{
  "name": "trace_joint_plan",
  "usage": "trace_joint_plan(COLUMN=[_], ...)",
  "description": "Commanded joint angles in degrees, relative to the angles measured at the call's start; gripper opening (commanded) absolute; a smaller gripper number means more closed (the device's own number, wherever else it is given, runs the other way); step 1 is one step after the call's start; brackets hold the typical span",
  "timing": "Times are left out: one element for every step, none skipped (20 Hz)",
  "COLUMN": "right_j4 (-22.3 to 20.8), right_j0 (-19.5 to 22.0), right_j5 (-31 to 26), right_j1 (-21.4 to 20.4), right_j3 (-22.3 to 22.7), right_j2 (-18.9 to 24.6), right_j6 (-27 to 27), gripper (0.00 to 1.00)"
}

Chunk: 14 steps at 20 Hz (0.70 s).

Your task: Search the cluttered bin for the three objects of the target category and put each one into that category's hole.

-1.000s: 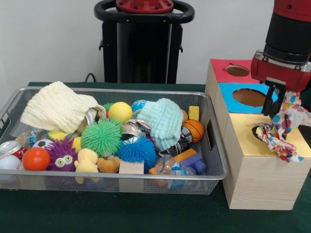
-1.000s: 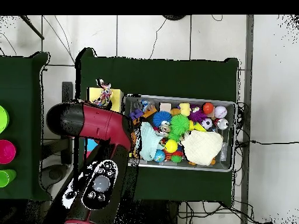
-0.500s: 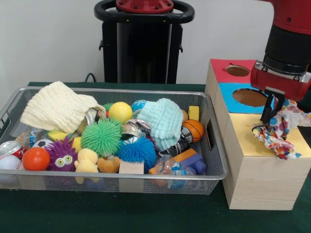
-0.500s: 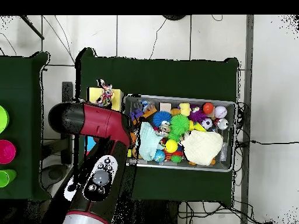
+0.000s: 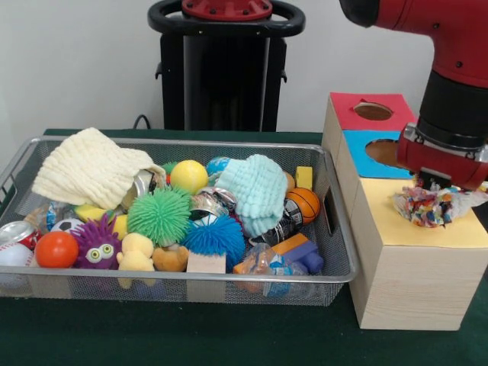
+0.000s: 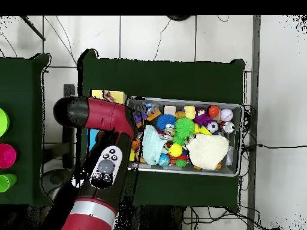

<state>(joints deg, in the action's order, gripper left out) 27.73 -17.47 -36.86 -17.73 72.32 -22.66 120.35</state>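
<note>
My gripper (image 5: 431, 186) is down on the yellow-topped box (image 5: 396, 229) at the right, shut on a crumpled wrapper (image 5: 433, 204) with multicoloured dots. The wrapper is bunched up over the box's hole, which it hides. In the overhead view a bit of the wrapper (image 6: 110, 96) shows on the yellow box (image 6: 96, 94), and the arm covers the gripper. The wire-mesh bin (image 5: 91, 286) stands to the left, full of clutter. Another crinkly clear wrapper (image 5: 267, 263) lies at its front right corner.
Behind the yellow box stand a blue-topped box (image 5: 358, 146) and a red-topped box (image 5: 347, 107), each with a hole. The bin holds two cloths, spiky rubber balls, small balls, cans and blocks. In the overhead view the arm (image 6: 96, 114) lies beside the bin (image 6: 238, 141).
The gripper has come down onto the yellow box. The wrapper, which hung loose below the gripper before, is now bunched tight at the hole.
</note>
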Motion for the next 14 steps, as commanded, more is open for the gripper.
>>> trace_joint_plan(right_j4=[-3.12, -3.04, -2.97, -2.99, -3.04, -3.14, -3.20, -3.22, -3.22, -3.21, -3.18, -3.13, -3.02, -2.95], right_j0=[1.43, 1.50, 1.43, 1.46, 1.47, 1.39, 1.36, 1.42, 1.33, 1.39, 1.18, 1.27, 1.46, 1.46], right_j5=[-7.76, -8.16, -8.24, -8.78, -9.43, -10.02, -10.44, -10.95, -11.78, -12.53, -12.91, -12.65, -12.34, -12.24], right_j1=[3.98, 4.07, 4.06, 3.95, 3.79, 3.49, 3.29, 3.20, 3.19, 3.29, 3.15, 3.37, 3.97, 4.15], right_j3=[-4.94, -5.33, -5.35, -5.55, -5.76, -5.77, -5.85, -5.97, -6.30, -6.62, -6.48, -6.54, -6.95, -7.03], right_j2=[2.98, 2.99, 3.03, 2.94, 2.73, 2.42, 2.17, 2.00, 1.82, 1.68, 1.51, 1.60, 1.73, 1.74], right_j6=[7.58, 7.60, 7.63, 7.62, 7.65, 7.73, 7.80, 7.87, 8.15, 8.36, 8.67, 8.63, 8.69, 8.80], gripper=[0.00, 0.00, 0.00, 0.00, 0.00, 0.00, 0.00, 0.00, 0.00, 0.00, 0.00, 0.00, 0.00, 0.00])
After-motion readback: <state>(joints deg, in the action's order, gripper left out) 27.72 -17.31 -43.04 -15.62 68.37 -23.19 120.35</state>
